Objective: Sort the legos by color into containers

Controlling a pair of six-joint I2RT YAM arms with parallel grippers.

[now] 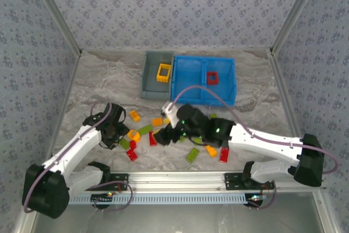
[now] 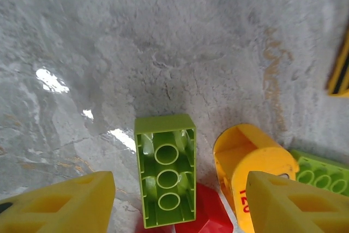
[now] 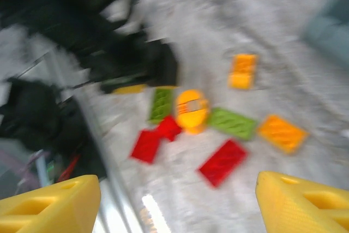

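Both arms stretched forward and inward, the left hand point(image 2: 180, 181) tipped downward with fingers parted, the right hand point(image 3: 177, 178) angled down, fingers spread wide.

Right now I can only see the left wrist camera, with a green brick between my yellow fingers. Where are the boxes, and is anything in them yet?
Observer: The grey bin sits at the far side of the table, with a yellow frame inside.
Operator: And the blue one?
Observer: The blue bin stands right beside it; its right compartment holds a red frame.
Operator: What's the other arm doing?
Observer: The right gripper is open, with nothing between its fingers.
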